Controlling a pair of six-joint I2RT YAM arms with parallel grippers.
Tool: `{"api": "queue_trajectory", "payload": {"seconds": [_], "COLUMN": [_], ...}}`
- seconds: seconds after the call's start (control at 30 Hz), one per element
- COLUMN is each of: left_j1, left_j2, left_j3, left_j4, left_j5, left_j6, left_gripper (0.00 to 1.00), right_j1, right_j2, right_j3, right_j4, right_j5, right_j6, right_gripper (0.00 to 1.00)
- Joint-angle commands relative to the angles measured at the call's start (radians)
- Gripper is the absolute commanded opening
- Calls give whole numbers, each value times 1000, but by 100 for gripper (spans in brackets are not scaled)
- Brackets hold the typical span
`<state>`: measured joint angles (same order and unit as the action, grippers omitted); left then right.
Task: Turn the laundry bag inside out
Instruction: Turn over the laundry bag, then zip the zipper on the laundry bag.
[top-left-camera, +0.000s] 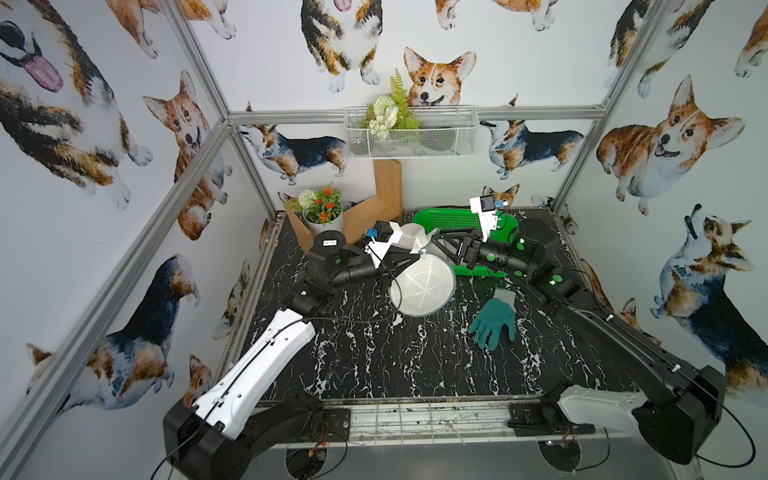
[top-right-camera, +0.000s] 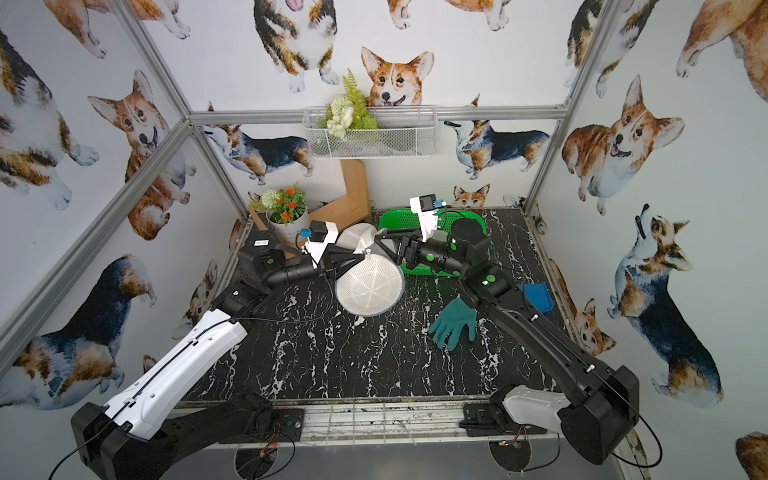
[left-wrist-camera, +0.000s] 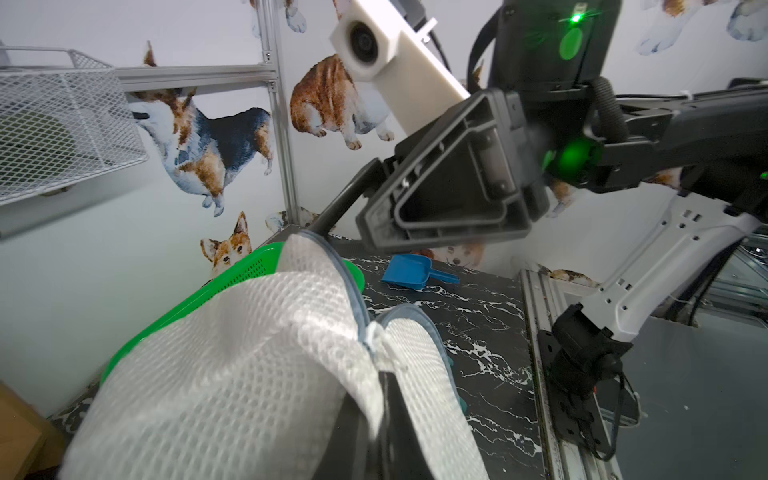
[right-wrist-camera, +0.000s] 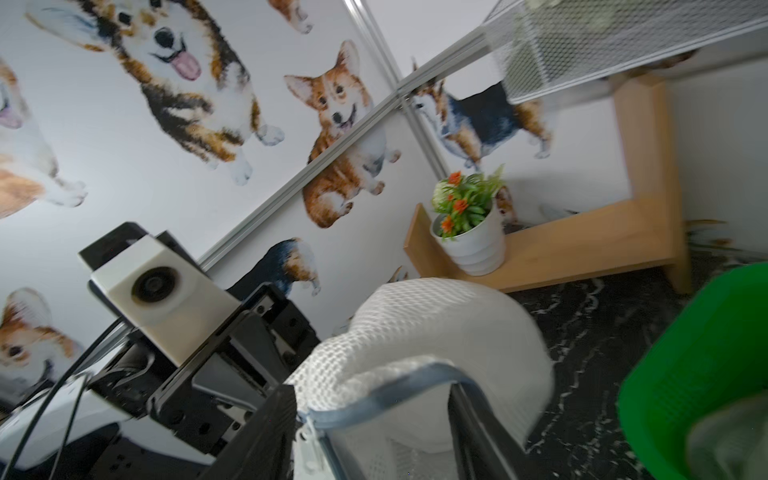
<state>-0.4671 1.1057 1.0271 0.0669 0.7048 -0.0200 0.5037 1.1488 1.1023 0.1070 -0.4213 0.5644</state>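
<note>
Catching only a corner of the blue scoop (top-right-camera: 538, 297) in a top view, past the right arm (top-right-camera: 540, 332). Missing the cuff of the teal glove (top-right-camera: 455, 324) behind that arm too. Cannot see the near side of the green basket (top-left-camera: 451, 214) in both top views, covered by arm and laundry bag (top-left-camera: 424, 284). Cannot follow the bag's far lobe behind the left wrist camera (top-left-camera: 384, 235). Getting the left gripper (left-wrist-camera: 372, 386) clipped by the picture's edge, jaws pinched on blurred mesh. Seeing the right gripper (right-wrist-camera: 370, 386) clipped likewise, jaws apart, smeared. Cannot tell whether the right gripper touches the bag. Cannot name the pale smear (right-wrist-camera: 723, 440) inside the basket.
</note>
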Motion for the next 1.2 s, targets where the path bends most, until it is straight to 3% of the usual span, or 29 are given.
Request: {"api": "queue_trajectory", "payload": {"seconds": [0.0,0.13,0.27,0.37,0.47,0.83,1.17], "left_j1": [-11,-26,-50,-62,-76,-113,-119], "left_j2": [-13,-11,12,31,42,62,68], "left_j3": [-24,-51,-46,-32,-22,-3,2], "left_j4": [112,181,214,232,236,230,234], "left_j5": [-141,-219,-235,-228,-223,-246,-238], "left_j6": [-94,-154,-152,-147,-139,-118,-120], "left_gripper": [0,0,0,0,0,0,0], "right_j1": [-17,8,119,158,172,177,187], "right_j2": [-80,-134,-125,-97,-74,23,37], "right_j3": [-37,-55,-47,-42,-43,4,16], "right_j4": [-119,-140,-120,-81,-15,46,25], "right_j5": [257,191,165,204,247,220,249], "right_j6": [-55,-162,-275,-313,-370,-479,-539], "right_gripper": [67,56,45,32,27,27,38]}}
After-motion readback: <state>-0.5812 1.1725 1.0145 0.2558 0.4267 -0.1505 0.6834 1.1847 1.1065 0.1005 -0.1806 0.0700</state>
